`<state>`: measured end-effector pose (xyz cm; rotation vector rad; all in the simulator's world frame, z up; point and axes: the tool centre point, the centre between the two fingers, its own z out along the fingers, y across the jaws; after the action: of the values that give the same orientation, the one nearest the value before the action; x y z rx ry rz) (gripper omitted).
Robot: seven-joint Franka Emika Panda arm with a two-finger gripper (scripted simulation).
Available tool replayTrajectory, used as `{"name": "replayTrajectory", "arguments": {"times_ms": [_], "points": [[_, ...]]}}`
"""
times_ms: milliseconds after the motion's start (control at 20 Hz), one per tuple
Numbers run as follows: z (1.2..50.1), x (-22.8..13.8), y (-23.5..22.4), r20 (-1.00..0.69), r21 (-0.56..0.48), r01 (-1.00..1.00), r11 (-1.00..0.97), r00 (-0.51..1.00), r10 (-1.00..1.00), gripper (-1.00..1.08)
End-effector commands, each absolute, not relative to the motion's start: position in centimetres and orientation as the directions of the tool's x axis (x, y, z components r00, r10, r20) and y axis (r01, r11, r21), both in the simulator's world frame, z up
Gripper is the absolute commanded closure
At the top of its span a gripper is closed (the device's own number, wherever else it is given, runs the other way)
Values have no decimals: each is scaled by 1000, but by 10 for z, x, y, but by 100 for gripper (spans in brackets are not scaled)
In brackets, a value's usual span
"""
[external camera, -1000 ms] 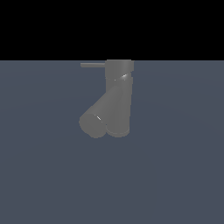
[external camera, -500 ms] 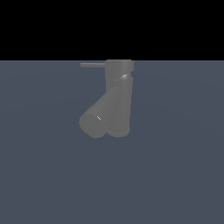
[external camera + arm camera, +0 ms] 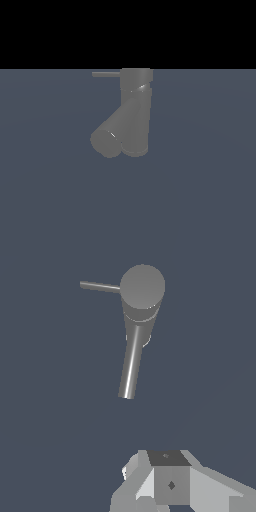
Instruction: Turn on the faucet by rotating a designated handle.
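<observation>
Flat slate-blue worktop (image 3: pixel 200 200) filled the scene beneath a black backdrop, and nothing stood on it but the faucet. Only part of the hand (image 3: pixel 167 483) showed, in the wrist view alone, as a blocky pale-grey shape at the picture's edge; its fingertips were out of frame, so I could not tell whether it was released or clenched, though it touched nothing visible and carried nothing. It hung well apart from the faucet (image 3: pixel 131 117), looking down on it from above, which I judged to be a stand-off pose meant to keep the whole fixture in sight ahead of an approach. Outward from the hand, the thick angled spout (image 3: pixel 132 366) came first, pointing back toward the hand. Beyond it rose the upright body with its round cap (image 3: pixel 142 287). Farthest from the hand, the thin handle (image 3: pixel 100 287) stuck out sideways from the cap, level with the worktop and clear of the spout. That left free space around the rod, so the hand could likely reach it and push it around the cap's axis. The rotation looked not yet begun.
</observation>
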<state>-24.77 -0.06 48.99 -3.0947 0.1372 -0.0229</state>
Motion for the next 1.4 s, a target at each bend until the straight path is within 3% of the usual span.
{"name": "replayTrajectory", "arguments": {"times_ms": [0,650,1350], "points": [[489,-242,0,10,-49,-113,-992,993,-114,108],[480,-188,6,-22,-84,-353,-932,935,-353,108],[454,-116,18,-75,-86,-647,-758,763,-642,108]]}}
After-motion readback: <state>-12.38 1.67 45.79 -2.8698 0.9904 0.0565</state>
